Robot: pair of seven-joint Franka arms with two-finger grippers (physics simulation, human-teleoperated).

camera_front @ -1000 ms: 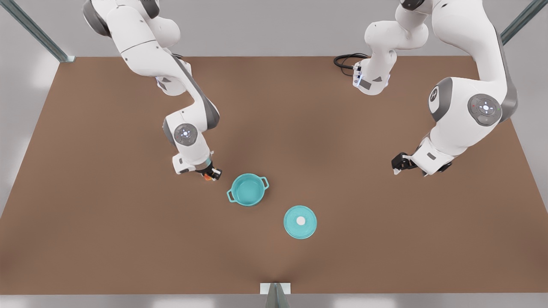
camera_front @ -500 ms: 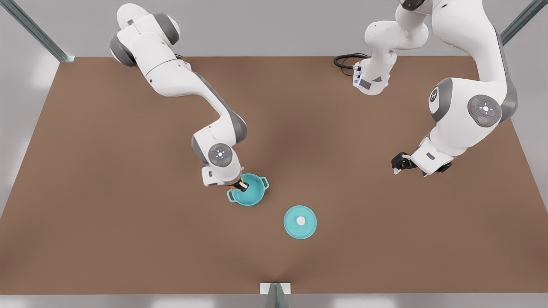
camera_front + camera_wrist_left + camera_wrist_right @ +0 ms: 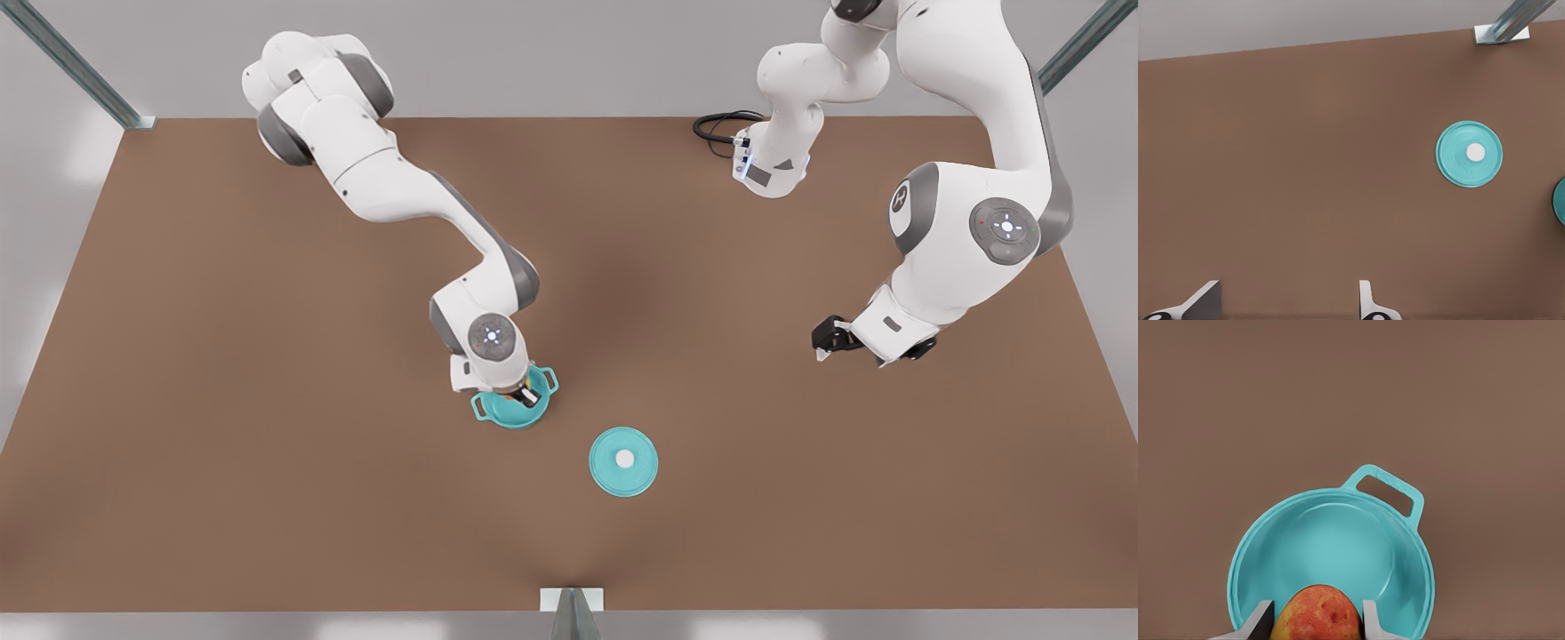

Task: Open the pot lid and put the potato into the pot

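Potato (image 3: 1317,614) | between right claw (image 3: 1317,621) fingers | above pot (image 3: 1331,540)

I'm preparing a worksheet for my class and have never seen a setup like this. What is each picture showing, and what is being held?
This is a simulation: two white robot arms over a brown table. The front view looks down on the scene; each wrist view looks out from a camera on one arm's wrist.

The right gripper is shut on the small yellow-and-red potato, above the open round teal pot.

The left gripper waits open at the front view's right. The flat teal pot lid with its white knob lies on the table, apart from the pot.
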